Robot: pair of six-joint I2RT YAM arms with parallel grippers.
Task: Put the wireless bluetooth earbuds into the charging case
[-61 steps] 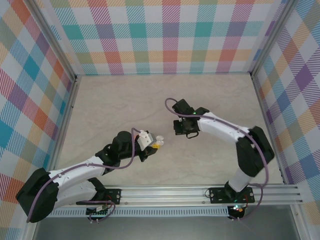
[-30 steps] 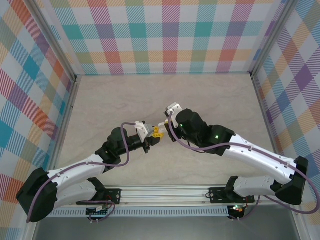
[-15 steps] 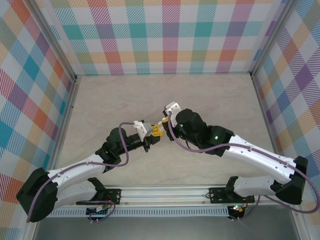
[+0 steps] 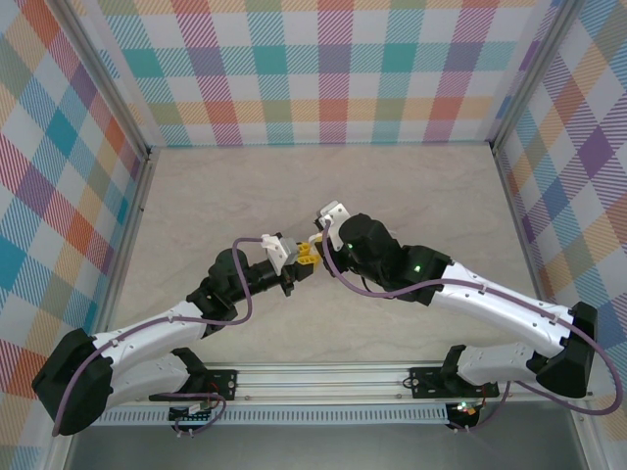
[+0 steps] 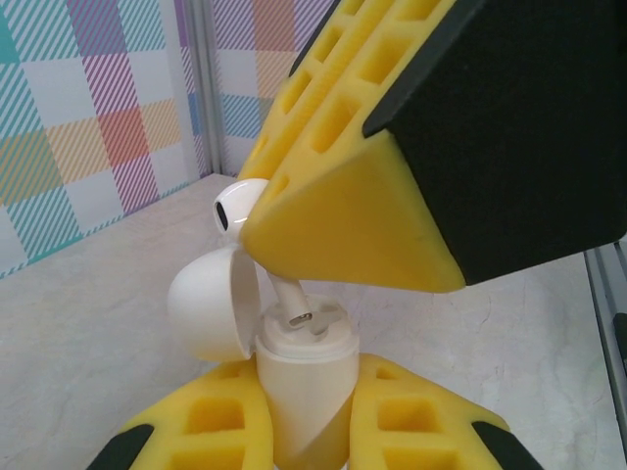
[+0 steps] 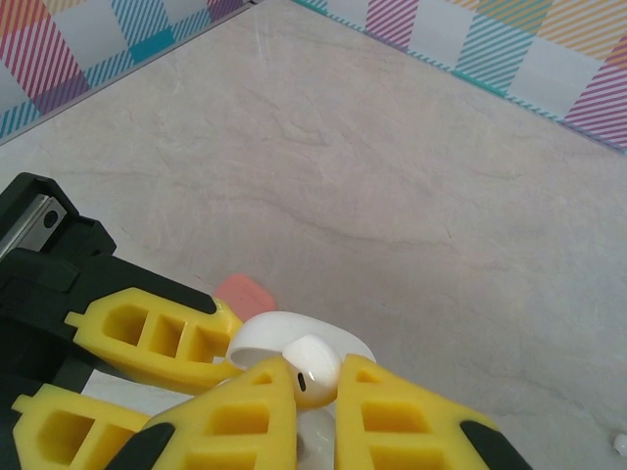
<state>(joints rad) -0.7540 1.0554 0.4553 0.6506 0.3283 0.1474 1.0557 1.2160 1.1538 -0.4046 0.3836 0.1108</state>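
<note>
The right pincer [image 6: 315, 384] is narrowed onto a white earbud [image 6: 310, 364], its yellow fingers pinching the bud's rounded head. Just below it, the left pincer [image 5: 304, 416] is clamped on the lower half of a white case [image 5: 299, 377]. The case stands upright between its fingers, with the lid [image 5: 204, 305] swung open to one side.

The left wrist view gives the bud's length: head up, stem [image 5: 291, 297] pointing down. Its long axis is near upright and a little tilted, and the stem's tip is at the case's open top. How deep it sits I cannot tell. The right wrist view looks down on the bud, so the head hides the stem, and the lid's rim curves just behind it. Past the left pincer's fingers, that view adds a small pink thing [image 6: 245, 291] on the table [image 6: 411, 166]. Well off to the right pincer's side lies a white speck [image 6: 617, 443]. From the top camera the two pincers meet tip to tip above mid-table, with bud and case too small to make out.
</note>
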